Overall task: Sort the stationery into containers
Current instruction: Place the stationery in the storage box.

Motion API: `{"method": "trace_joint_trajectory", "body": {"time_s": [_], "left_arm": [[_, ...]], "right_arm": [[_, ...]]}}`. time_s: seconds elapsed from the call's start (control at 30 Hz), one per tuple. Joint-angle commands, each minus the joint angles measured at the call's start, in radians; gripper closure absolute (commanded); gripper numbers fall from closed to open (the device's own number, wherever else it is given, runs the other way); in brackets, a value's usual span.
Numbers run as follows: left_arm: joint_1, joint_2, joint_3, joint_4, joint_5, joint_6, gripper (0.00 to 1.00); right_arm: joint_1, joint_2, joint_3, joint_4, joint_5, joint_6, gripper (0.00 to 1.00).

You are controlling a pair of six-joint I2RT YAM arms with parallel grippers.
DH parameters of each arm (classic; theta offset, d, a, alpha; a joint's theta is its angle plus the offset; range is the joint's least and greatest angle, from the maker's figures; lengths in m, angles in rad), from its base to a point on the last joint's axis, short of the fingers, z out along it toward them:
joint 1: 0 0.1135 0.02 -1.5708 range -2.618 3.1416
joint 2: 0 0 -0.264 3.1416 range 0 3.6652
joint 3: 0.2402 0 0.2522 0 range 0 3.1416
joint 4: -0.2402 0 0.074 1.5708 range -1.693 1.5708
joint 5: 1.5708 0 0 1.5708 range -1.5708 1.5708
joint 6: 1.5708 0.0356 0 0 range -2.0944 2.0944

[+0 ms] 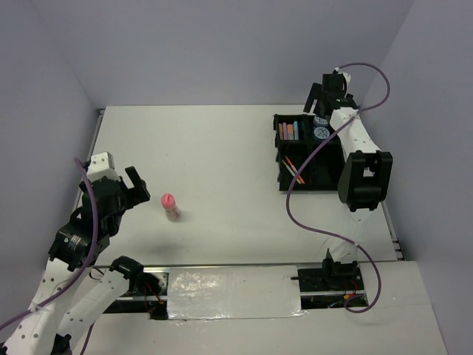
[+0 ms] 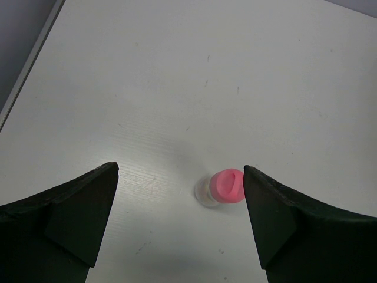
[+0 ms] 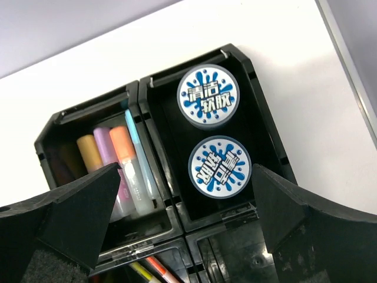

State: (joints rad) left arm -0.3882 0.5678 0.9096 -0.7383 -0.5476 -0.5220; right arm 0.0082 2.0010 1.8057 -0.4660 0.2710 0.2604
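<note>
A pink bottle [image 1: 171, 207] with a pink cap stands on the white table [image 1: 222, 155], just right of my open left gripper [image 1: 137, 191]. In the left wrist view the bottle [image 2: 227, 186] sits close beside the right finger of the gripper [image 2: 179, 171], which holds nothing. My right gripper [image 3: 185, 171] hangs open and empty over the black tray [image 3: 171, 203]. Two blue-white tubs [image 3: 208, 96] [image 3: 220, 167] lie in one compartment, several highlighters [image 3: 112, 156] in the one beside it, and orange and yellow pens [image 3: 156, 271] in a third.
The tray [image 1: 281, 151] stands at the far right of the table, under the right arm [image 1: 362, 177]. Its near right compartment [image 1: 325, 166] holds nothing. A purple cable [image 1: 310, 166] hangs across the tray. Grey walls close the table in at the back and sides.
</note>
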Motion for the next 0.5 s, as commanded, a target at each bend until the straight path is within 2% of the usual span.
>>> {"method": "trace_joint_trajectory", "body": {"time_s": [0.0,0.1,0.2,0.37,0.47], "left_arm": [[0.006,0.001,-0.006,0.040,0.002,0.024,0.01],[0.006,0.004,-0.005,0.033,-0.015,0.016,0.01],[0.008,0.020,0.012,-0.004,-0.093,-0.024,0.01],[0.044,0.053,0.054,-0.128,-0.268,-0.150,0.01],[0.086,0.040,0.051,-0.122,-0.264,-0.147,0.01]], "right_arm": [[0.003,-0.011,0.038,-0.036,-0.016,-0.010,0.00],[0.033,-0.083,0.012,-0.043,-0.024,-0.041,0.00],[0.125,-0.196,-0.072,-0.025,-0.073,-0.056,0.00],[0.432,-0.394,-0.319,0.080,-0.045,-0.021,0.00],[0.632,-0.468,-0.481,0.229,-0.073,0.029,0.00]]}}
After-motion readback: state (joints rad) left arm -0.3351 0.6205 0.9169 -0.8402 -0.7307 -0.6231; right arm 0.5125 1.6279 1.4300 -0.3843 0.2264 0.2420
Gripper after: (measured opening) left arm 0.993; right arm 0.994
